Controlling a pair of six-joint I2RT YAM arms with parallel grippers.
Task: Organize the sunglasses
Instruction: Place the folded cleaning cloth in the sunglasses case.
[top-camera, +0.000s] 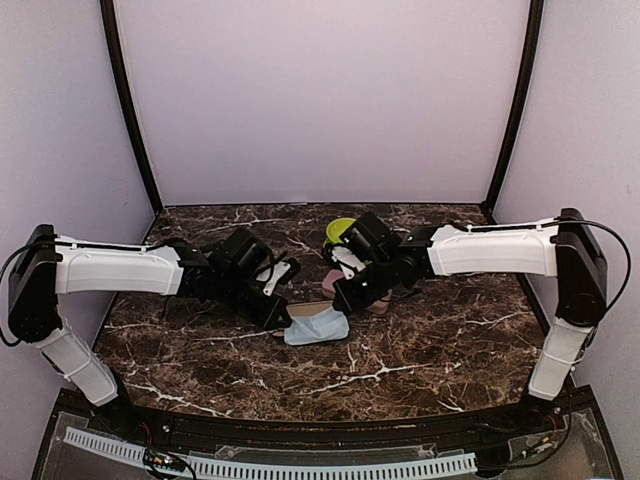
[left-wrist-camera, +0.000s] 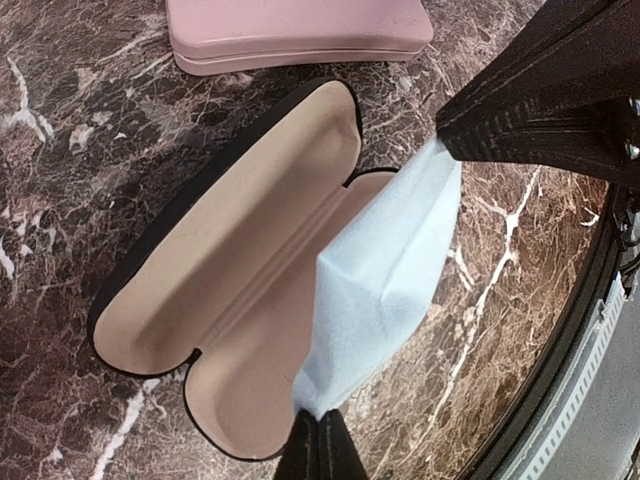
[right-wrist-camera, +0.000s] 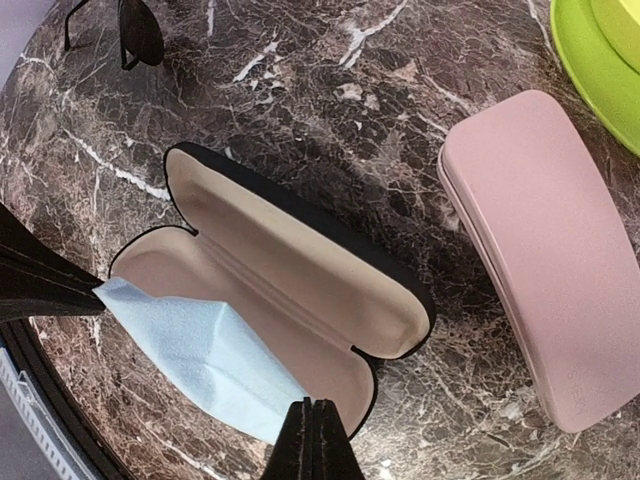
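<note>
Two tools hold one pale blue cloth (left-wrist-camera: 385, 270) over the open black case (left-wrist-camera: 230, 250) at the middle of the surface (top-camera: 200, 350). The left tool (left-wrist-camera: 318, 430) is clamped on one corner of it, and the right tool (right-wrist-camera: 313, 425) on the opposite corner. Black sunglasses (right-wrist-camera: 138, 30) lie on the surface, apart from the black case and touched by nothing. A closed pink case (right-wrist-camera: 530, 250) lies just beside the black case, on its far side, near a green dish (right-wrist-camera: 600, 60).

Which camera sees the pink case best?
The right wrist camera: nearly the whole closed pink case shows. The left wrist camera catches only its edge; from the top, the right arm hides most of it.
</note>
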